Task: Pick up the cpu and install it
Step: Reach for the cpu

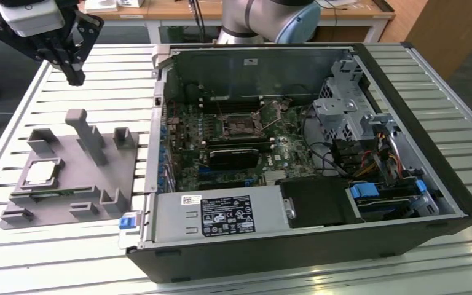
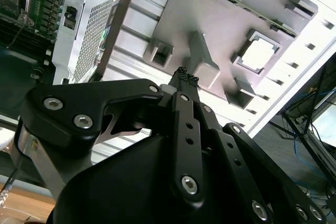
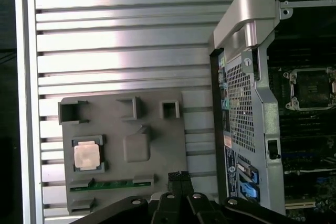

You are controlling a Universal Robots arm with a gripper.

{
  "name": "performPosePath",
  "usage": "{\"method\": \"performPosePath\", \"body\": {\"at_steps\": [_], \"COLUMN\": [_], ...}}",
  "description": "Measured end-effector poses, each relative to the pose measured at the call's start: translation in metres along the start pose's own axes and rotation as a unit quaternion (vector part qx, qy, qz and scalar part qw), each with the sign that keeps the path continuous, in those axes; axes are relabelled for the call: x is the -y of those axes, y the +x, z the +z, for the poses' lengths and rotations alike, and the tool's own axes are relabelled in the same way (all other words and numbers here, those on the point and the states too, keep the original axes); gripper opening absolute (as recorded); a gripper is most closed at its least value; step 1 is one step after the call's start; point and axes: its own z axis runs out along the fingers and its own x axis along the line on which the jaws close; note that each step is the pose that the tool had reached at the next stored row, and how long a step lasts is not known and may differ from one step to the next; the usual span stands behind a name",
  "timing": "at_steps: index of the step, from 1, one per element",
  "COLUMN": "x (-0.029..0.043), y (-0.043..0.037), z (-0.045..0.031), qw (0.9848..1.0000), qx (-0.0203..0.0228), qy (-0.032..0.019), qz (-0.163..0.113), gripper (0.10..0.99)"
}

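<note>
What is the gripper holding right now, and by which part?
Nothing. The gripper hangs above the table, fingertips together with nothing between them. The cpu lies in the grey fixture, untouched.

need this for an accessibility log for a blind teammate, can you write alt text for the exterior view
The gripper, shut and empty, hangs over the slatted metal table near the grey fixture where the cpu lies in its recess. To the exterior view's right an open computer case lies on its side, its motherboard socket empty.
</note>
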Motion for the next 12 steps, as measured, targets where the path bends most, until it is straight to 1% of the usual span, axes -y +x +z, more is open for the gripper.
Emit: {"method": "performPosePath", "body": {"at_steps": [12], "x": [0.0006], "y": [0.0076], "z": [-0.0002], "qw": [1.0], "qx": [0.0], "qy": [0.0], "qz": [0.0], "gripper": [0.106]}}
